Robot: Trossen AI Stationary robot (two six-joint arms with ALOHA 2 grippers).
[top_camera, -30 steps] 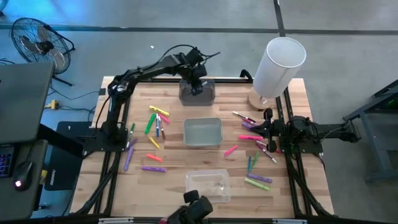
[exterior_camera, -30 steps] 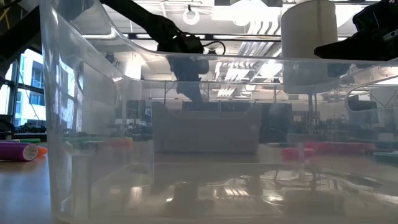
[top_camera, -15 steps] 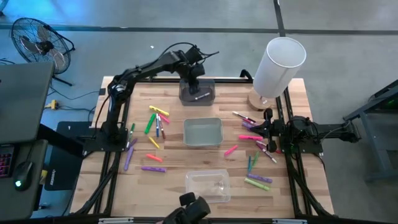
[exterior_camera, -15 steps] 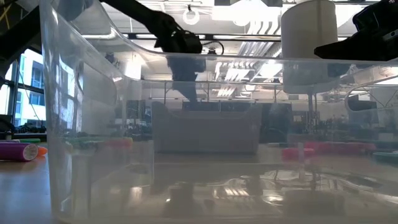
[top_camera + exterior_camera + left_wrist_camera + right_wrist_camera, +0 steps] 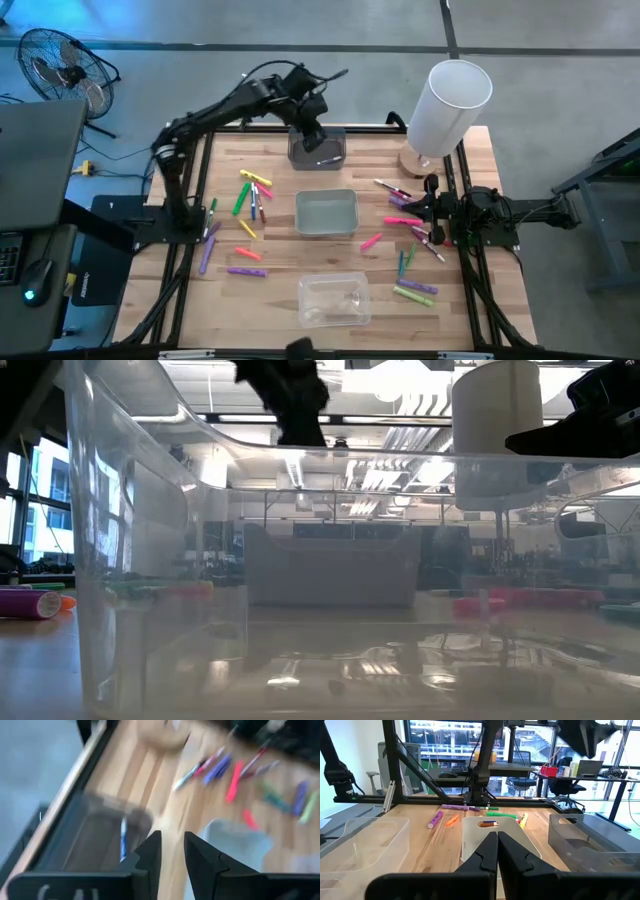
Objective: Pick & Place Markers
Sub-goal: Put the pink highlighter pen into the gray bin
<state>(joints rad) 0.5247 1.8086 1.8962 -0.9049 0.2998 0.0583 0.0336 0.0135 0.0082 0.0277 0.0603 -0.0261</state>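
Note:
My left gripper [image 5: 311,128] hangs above the dark grey bin [image 5: 317,148] at the table's far edge. Its fingers [image 5: 172,845] stand a little apart and hold nothing. One marker [image 5: 326,157] lies on the floor of that bin; in the left wrist view it [image 5: 123,845] looks white and blue. Loose markers lie flat on the wood in a left group [image 5: 250,195] and a right group [image 5: 405,215]. My right gripper [image 5: 428,208] waits shut at the right edge, beside the right group, fingers [image 5: 496,839] together.
A pale grey bin [image 5: 327,212] sits mid-table and a clear bin [image 5: 333,298] near the front edge, filling the low view. A tall white cylinder [image 5: 447,105] on a wooden base stands at the far right corner. More markers [image 5: 415,290] lie near the right front.
My left gripper has risen straight up out of the dark grey bin and drawn slightly toward the table's left. A marker that did not show under it a second ago now lies on the bin's floor. The right arm has kept still.

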